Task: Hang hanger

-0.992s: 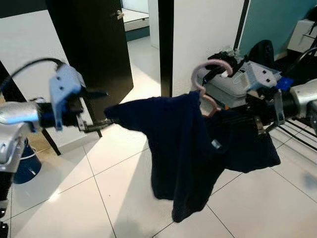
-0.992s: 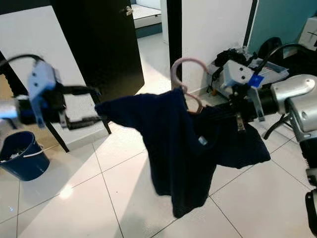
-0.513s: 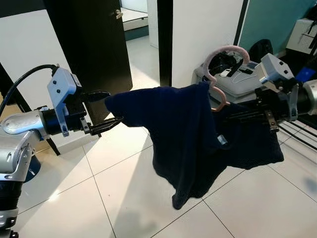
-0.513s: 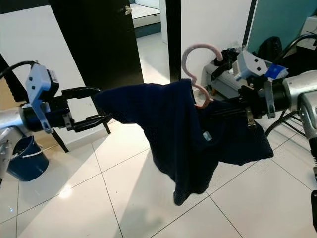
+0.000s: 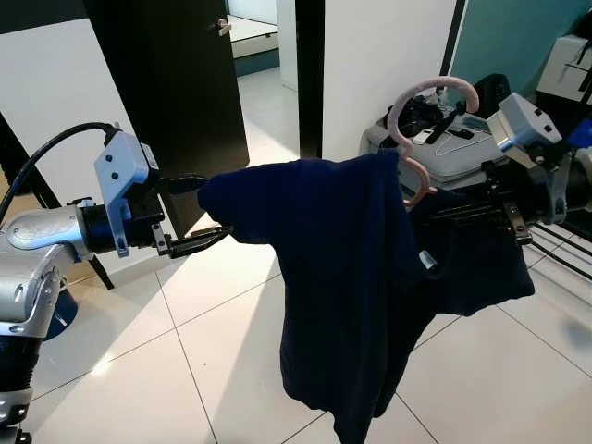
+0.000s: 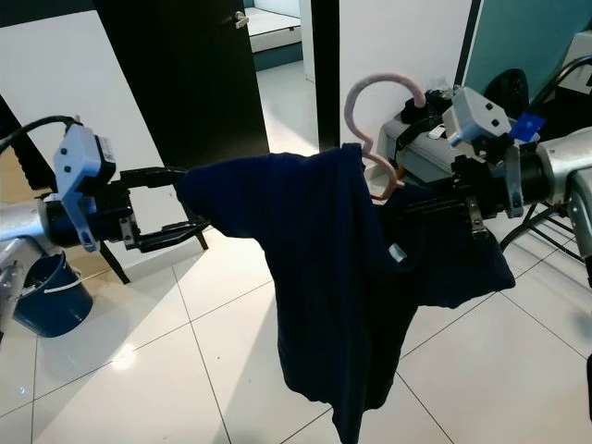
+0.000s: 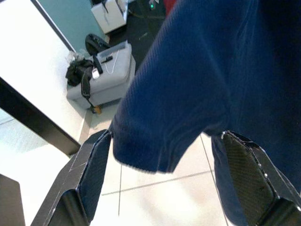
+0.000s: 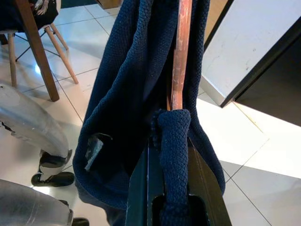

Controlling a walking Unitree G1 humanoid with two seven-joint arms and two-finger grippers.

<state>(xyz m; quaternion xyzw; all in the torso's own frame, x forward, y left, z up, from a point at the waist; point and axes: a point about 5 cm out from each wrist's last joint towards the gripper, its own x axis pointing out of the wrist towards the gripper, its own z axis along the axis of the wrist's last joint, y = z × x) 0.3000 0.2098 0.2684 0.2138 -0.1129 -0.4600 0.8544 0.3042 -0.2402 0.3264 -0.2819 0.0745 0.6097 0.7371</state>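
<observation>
You see a dark blue sweater (image 5: 351, 277) hanging across the middle of the frame on a pink hanger (image 5: 421, 120). Only the hanger's hook and a bit of its neck stick out at the upper right of the frame; the rest hides inside the sweater. In the right wrist view a thin copper-coloured bar (image 8: 180, 52) of the hanger runs up through the knit folds.

Your right gripper (image 5: 462, 208) is at the right of the frame. Its fingers are pinched tight on a fold of the sweater and the hanger end under it, and most of their length shows in front of the sweater.

Your left gripper (image 5: 199, 208) is at the left middle of the frame. Its two black fingers (image 7: 94, 174) stand wide apart, one on each side of the sweater's sleeve end (image 7: 155, 141). You cannot tell if they touch the cloth.

Behind the sweater stands a black door (image 5: 176, 83), cut off at the top edge. At the upper right sits a grey case (image 5: 444, 153) with a dark bag on it, partly hidden. A blue bucket (image 6: 46, 296) sits low at the left, behind your left arm. The floor (image 5: 185, 370) is white tile.
</observation>
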